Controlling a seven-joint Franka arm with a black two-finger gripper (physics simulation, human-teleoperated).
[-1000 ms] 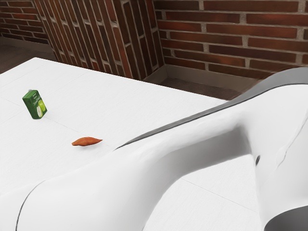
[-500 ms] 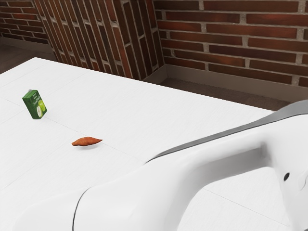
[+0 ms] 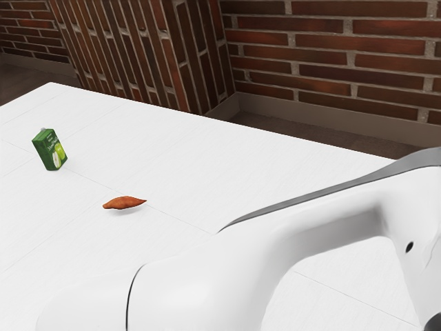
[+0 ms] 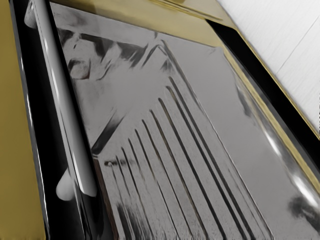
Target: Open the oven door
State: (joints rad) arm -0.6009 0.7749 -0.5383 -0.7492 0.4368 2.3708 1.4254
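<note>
One shifted arm (image 3: 207, 289), one handle (image 4: 65, 105)

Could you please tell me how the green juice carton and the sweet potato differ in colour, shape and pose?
The juice carton is mostly green, while the sweet potato is orange-brown. The carton is boxy with flat sides; the sweet potato is slender, with tapered ends. The carton stands on end, whereas the sweet potato lies on its side. Both are on the white table.

green carton (image 3: 50, 149) | sweet potato (image 3: 124, 203) | both on white table (image 3: 207, 158) | brick wall (image 3: 331, 52)
</note>
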